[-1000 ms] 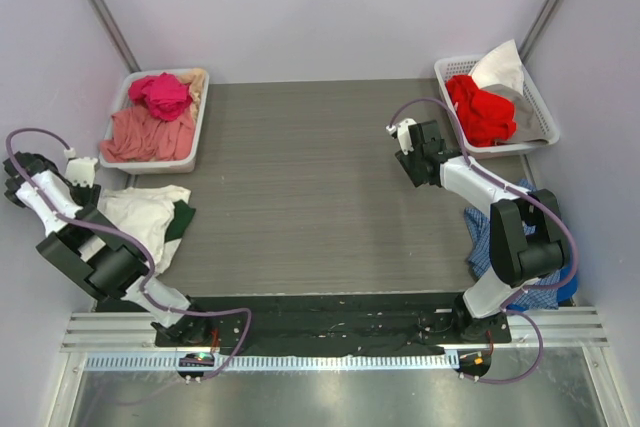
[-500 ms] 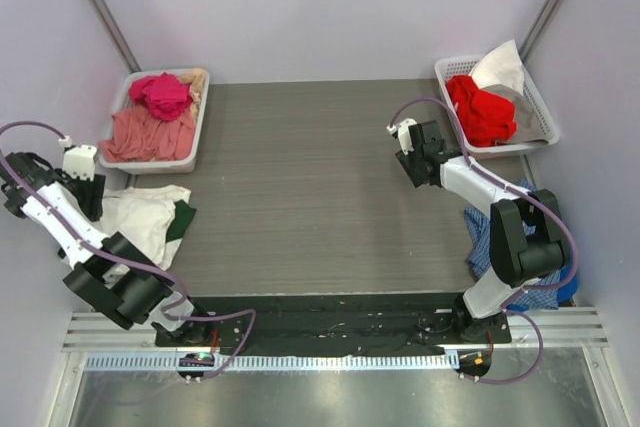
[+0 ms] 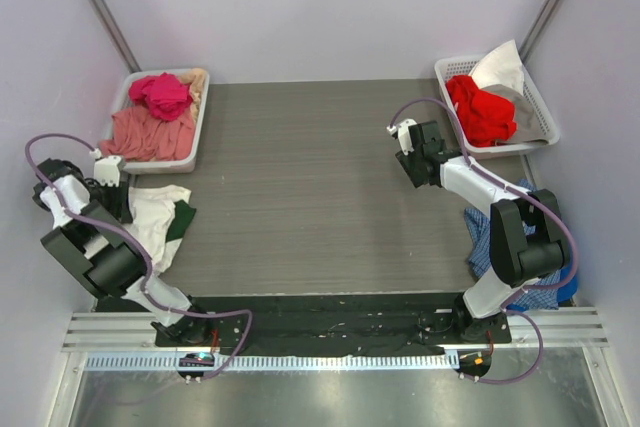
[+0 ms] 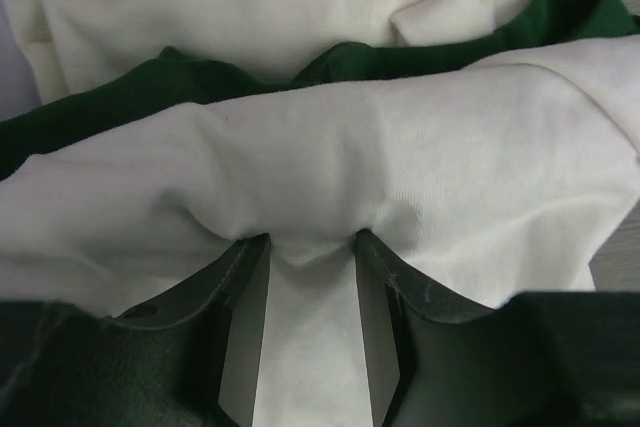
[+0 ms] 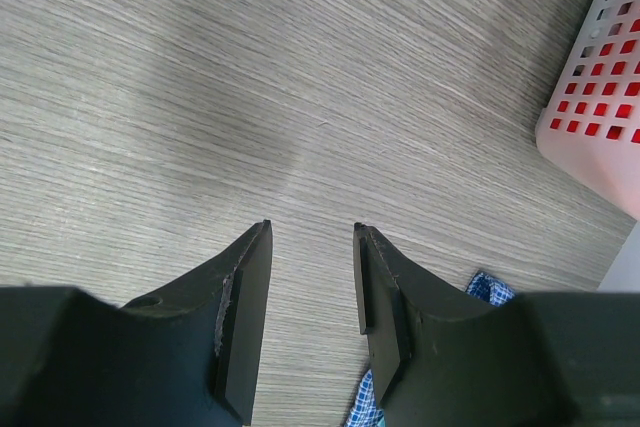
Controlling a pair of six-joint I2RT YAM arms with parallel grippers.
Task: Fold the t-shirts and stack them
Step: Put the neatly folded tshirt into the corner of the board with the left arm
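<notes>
On the counter (image 3: 300, 207) the t-shirts (image 3: 150, 215) lie heaped just on the near side of the tray (image 3: 199, 132) of pink garments (image 3: 145, 135). The left gripper (image 4: 311, 239) straddles a ridge of the cream t-shirt (image 4: 420, 177); whether it truly pinches, I cannot tell. Best take one layer only, lifting clear of the dark green t-shirt (image 4: 140, 82). The right gripper (image 5: 312, 229), well right of the tray, hangs open, empty. Only the left wrist view shows green sandwiched between cream folds; overhead, just a green corner.
</notes>
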